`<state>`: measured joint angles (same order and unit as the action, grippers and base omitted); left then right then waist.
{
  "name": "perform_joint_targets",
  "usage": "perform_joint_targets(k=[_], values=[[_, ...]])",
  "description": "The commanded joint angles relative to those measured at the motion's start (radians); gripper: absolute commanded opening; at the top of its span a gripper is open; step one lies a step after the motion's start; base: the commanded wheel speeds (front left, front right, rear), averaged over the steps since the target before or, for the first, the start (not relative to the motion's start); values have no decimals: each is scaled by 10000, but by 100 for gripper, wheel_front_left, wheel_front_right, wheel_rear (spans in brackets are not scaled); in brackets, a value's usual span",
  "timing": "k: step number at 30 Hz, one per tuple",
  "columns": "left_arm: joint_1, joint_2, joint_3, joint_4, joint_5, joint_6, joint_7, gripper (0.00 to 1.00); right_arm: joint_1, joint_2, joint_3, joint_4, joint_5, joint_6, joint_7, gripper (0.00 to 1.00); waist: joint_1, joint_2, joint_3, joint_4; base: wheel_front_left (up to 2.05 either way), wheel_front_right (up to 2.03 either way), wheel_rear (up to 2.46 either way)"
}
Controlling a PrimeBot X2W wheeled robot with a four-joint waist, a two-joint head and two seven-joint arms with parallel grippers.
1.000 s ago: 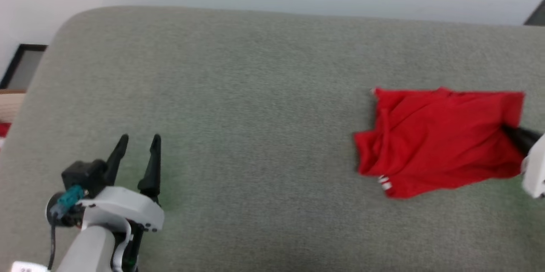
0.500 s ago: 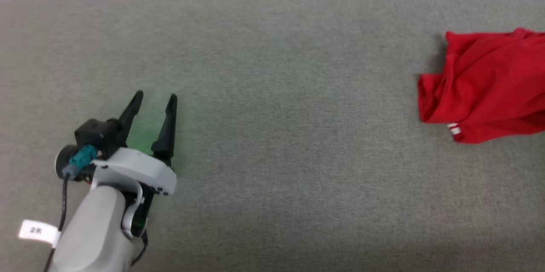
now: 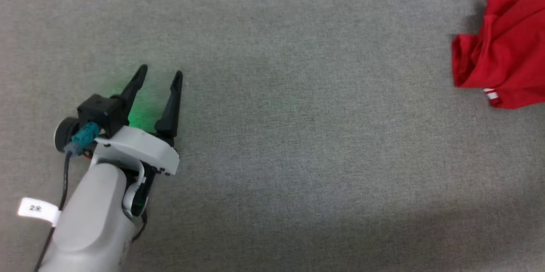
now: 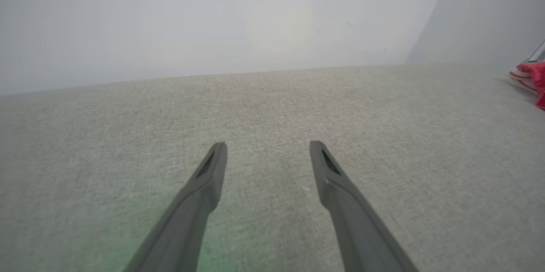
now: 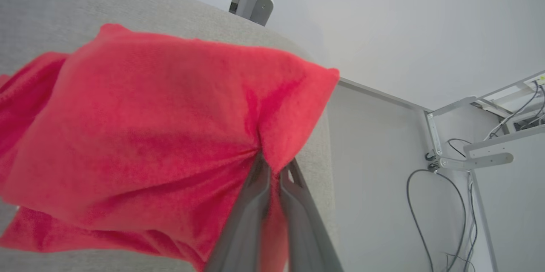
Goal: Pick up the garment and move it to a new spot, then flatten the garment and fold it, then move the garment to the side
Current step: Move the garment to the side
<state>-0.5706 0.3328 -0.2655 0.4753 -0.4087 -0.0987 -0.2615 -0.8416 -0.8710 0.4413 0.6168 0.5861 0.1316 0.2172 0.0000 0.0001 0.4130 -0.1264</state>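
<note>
Where the left gripper [image 3: 161, 70] hovers, head view: over bare grey surface [image 3: 298, 136], fingers [image 3: 172, 101] spread wide, nothing between them.
Glow, head view: a green glow [image 3: 144, 110] lies on the surface between the two fingers.
Garment, head view: the garment [image 3: 506, 50] is a rumpled red heap on the surface, well apart to the right of the left fingers and cut by the view's right edge.
Trim, head view: striped trim [image 3: 490, 93] peeks from the heap's lower edge.
Left gripper, left wrist view: left gripper [image 4: 267, 146] open, fingers [image 4: 202, 187] parted above the surface [image 4: 272, 101].
Garment, left wrist view: garment [image 4: 537, 78] is a small red patch far right of the right-hand finger.
Wall, left wrist view: pale wall [image 4: 213, 16] beyond the fingertips.
Right gripper, right wrist view: right gripper [image 5: 272, 170] clamped on a pinch of the garment [image 5: 149, 127], fingers [image 5: 247, 221] almost together, cloth puckering at the tips.
Garment, right wrist view: spreads ahead and left of the fingers; whether it hangs clear of the surface [image 5: 42, 8] I cannot tell.
Cables, right wrist view: dark cables [image 5: 425, 187] right of the fingers.
</note>
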Motion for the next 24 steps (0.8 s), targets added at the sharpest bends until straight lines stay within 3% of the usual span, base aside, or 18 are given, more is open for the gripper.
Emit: perform_joint_targets(k=[1, 12, 24], values=[[-188, 45, -41, 37, 81, -75, -40, 100, -323, -101, 149, 216, -110, -21, -163, 0, 0, -1, 228, -158, 0, 0, 0], [-492, 153, -193, 65, 108, -164, -27, 100, -1445, -202, 621, 1886, -883, -21, -883, 0, 0, -1, 643, -208, 0, 0, 0], [-701, 233, -352, 182, 20, -210, -19, 100, -2065, 626, 563, 3845, -1352, -21, -1312, 0, 0, -1, 971, 1, 0, 0, 0]])
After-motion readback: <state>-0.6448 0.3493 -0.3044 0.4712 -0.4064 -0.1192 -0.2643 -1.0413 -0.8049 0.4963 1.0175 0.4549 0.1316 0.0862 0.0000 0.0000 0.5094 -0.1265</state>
